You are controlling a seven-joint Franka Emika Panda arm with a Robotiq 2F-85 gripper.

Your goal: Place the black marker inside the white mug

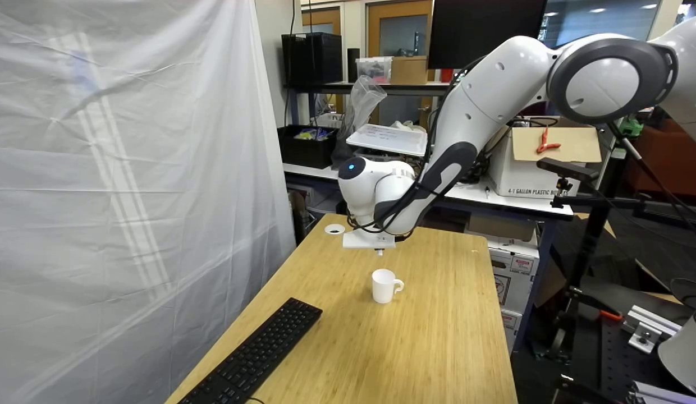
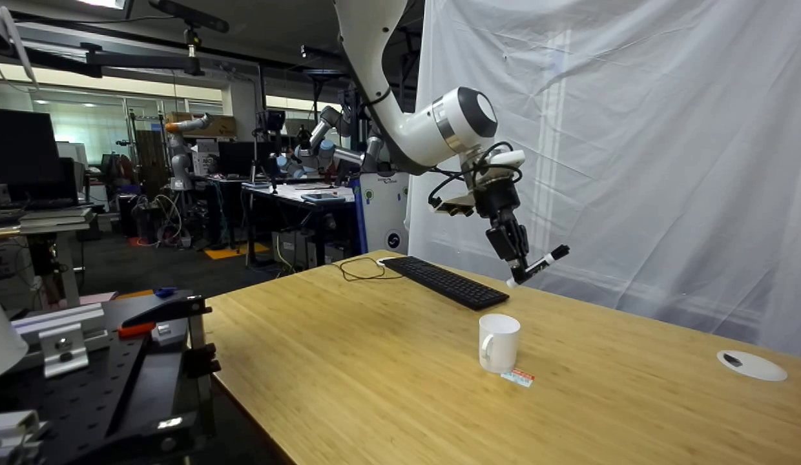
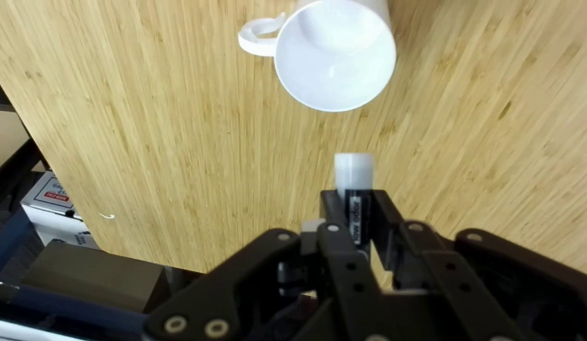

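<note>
Black-and-white cylindrical marker (image 2: 540, 265) sits pinched between the slim black fingers (image 3: 333, 208) of the dark two-fingered gripper (image 3: 356, 201), slanting, its white end lower than its black end. The white, jointed robot arm (image 2: 433, 132) reaches over the pale wooden table (image 2: 349, 361), bent near its end, so that the gripper points down at a slight tilt, clear of the surface.

Upright on that table stands a plain white cylindrical mug (image 2: 499, 342) with a side handle; the marker is outside it, off to one side of the rim. The wrist view looks into the mug (smooth white wall and floor, in plain sight).

In an exterior view, a flat white plate (image 1: 360, 240) on the arm hides most of the gripper; the wrist view shows the grip up close, with "low odor" legible on the marker. Both exterior views, unlike the wrist view, take in a long black keyboard (image 2: 446, 282). A small red-and-pale-blue printed strip (image 2: 520, 377), by the mug's base, shows in an exterior view alone.
</note>
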